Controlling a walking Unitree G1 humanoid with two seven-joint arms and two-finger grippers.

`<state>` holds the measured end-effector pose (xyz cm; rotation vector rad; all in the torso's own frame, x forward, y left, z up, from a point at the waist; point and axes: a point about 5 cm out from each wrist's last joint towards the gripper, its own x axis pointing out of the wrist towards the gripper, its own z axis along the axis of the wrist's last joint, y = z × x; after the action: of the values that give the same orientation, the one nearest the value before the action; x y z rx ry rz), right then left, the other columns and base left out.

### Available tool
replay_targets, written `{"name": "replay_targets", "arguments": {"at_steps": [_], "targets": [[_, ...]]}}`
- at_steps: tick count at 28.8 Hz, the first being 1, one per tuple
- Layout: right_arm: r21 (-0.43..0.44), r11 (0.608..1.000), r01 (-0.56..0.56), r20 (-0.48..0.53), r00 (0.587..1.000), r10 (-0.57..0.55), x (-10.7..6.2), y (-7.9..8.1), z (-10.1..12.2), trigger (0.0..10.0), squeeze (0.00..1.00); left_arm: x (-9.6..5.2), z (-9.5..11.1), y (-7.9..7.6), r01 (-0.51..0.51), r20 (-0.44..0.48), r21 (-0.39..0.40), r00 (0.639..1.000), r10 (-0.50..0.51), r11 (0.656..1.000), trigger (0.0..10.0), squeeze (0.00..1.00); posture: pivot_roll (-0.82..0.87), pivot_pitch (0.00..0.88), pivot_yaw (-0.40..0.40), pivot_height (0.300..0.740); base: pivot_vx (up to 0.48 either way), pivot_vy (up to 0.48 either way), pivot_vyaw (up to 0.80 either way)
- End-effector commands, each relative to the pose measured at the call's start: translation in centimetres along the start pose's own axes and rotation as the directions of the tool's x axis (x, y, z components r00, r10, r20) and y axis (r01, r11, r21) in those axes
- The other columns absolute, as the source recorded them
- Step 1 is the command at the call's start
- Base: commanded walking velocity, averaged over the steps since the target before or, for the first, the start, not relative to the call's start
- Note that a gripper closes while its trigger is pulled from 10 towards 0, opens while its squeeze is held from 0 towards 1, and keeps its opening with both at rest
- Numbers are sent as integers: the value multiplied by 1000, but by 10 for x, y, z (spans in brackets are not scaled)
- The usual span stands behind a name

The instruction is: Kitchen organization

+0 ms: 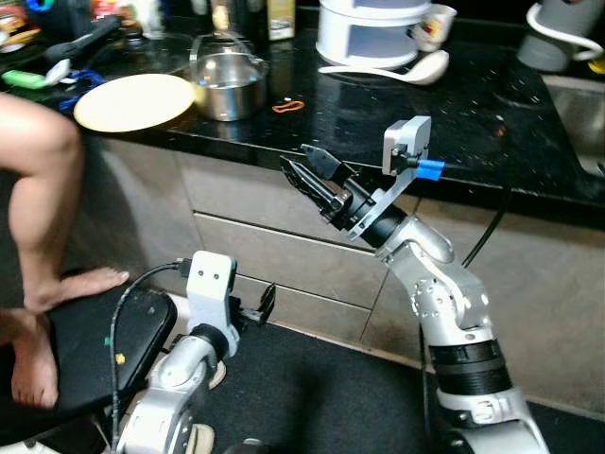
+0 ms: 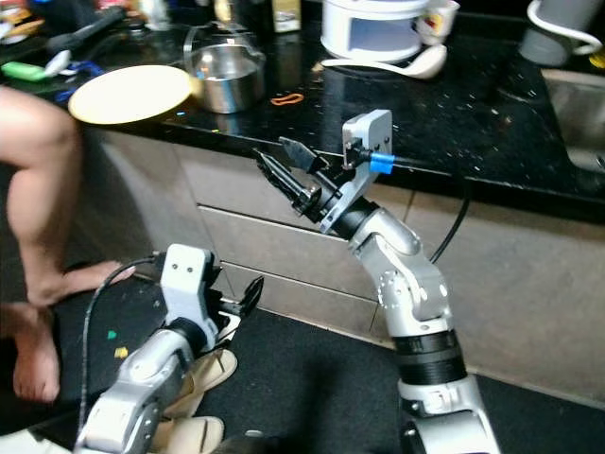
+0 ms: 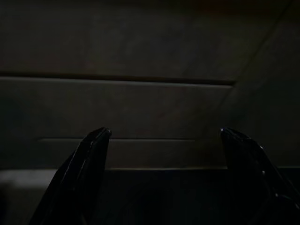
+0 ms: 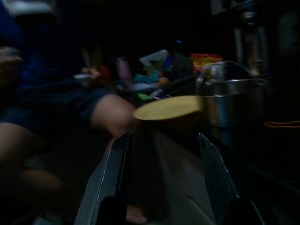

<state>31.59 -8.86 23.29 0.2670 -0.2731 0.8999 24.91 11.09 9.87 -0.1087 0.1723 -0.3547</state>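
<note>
A pale yellow plate (image 1: 135,101) lies on the black counter (image 1: 454,113) at the left, next to a steel pot (image 1: 228,83) with a bail handle. My right gripper (image 1: 304,164) is raised to the counter's front edge, open and empty, its fingers aimed left toward the pot and plate (image 4: 168,107). My left gripper (image 1: 267,302) hangs low in front of the cabinet drawers (image 3: 140,112), open with nothing between its fingers.
A person sits at the left, bare leg (image 1: 38,180) and feet on a black stool (image 1: 95,350). A white round appliance (image 1: 369,33), a white ladle (image 1: 397,70), an orange rubber band (image 1: 288,106) and clutter sit on the counter. A sink (image 1: 581,109) lies at the right.
</note>
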Motion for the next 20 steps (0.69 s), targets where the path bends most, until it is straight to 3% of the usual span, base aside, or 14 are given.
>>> {"name": "replay_targets", "arguments": {"at_steps": [1, 5, 16, 20], "targets": [[-2, 999, -35, 2, 999, 35, 6, 6, -1, 10000, 0, -1, -3, 4, -10, -9, 5, 1000, 10, 1000, 10000, 0, 51, 69, -9, 740, 420, 0, 0], [-1, 998, -55, 9, 998, 55, 7, 8, 1, 10000, 0, -1, -3, 4, -10, -8, 5, 1000, 10, 1000, 10000, 0, 52, 68, -11, 740, 420, 0, 0], [-44, 993, -110, -10, 994, 109, 12, 15, 3, 10000, 0, -1, -5, 3, -8, -11, 7, 1000, 8, 1000, 10000, 0, 54, 61, -15, 740, 421, 0, 800], [-48, 989, -143, -6, 990, 143, 14, 19, 5, 10000, 0, -2, -5, 3, -8, -9, 9, 1000, 8, 1000, 10000, 0, 56, 59, -18, 740, 369, 0, 0]]}}
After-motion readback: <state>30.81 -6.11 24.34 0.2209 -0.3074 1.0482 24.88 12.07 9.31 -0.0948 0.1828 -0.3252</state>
